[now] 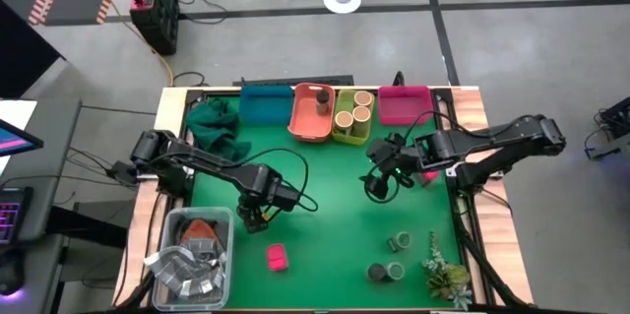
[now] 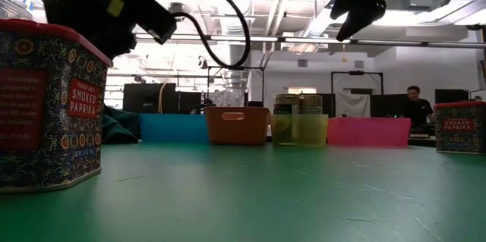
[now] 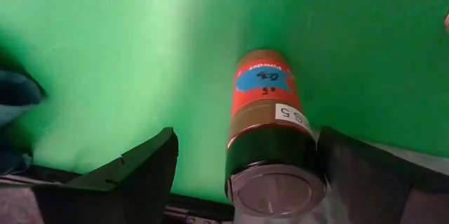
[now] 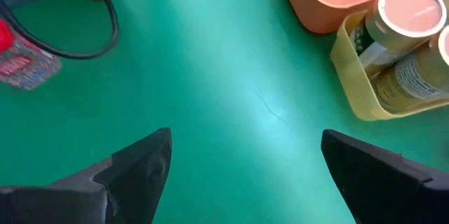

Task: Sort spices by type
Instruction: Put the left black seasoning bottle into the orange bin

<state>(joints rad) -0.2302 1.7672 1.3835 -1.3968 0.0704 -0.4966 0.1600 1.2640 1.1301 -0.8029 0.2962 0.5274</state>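
Hovering low over the green mat, the left gripper (image 3: 242, 175) has its fingers spread wide with a dark-lidded jar (image 3: 272, 133) standing upright between them — not yet pinched, as far as the left wrist view shows. That jar looks rigid and light, with a smooth label and round body, so it will probably tip or slip if squeezed off-centre; the surest hold seems to be across the middle of the barrel, just below the lid. Its likely home is the orange tray (image 1: 300, 125) at the table's far edge, where one dark-lidded jar (image 1: 322, 100) already stands. Beside that, the yellow-green tray (image 1: 348, 138) holds tan-topped cylinders (image 1: 357, 107), with a blue tray (image 1: 266, 107) and a pink tray (image 1: 404, 107) flanking the row. A pink box (image 1: 277, 256) lies near the front edge close to the left arm, and green-topped jars (image 1: 396, 243) sit at the front right beside a leafy sprig (image 1: 443, 273). The right gripper (image 4: 245, 175) hangs spread and empty above bare mat near the yellow-green tray. Open mat runs between both arms and the trays — plenty of room, though a dark green cloth (image 1: 215, 125) and the clear tub (image 1: 192, 255) crowd the left side.
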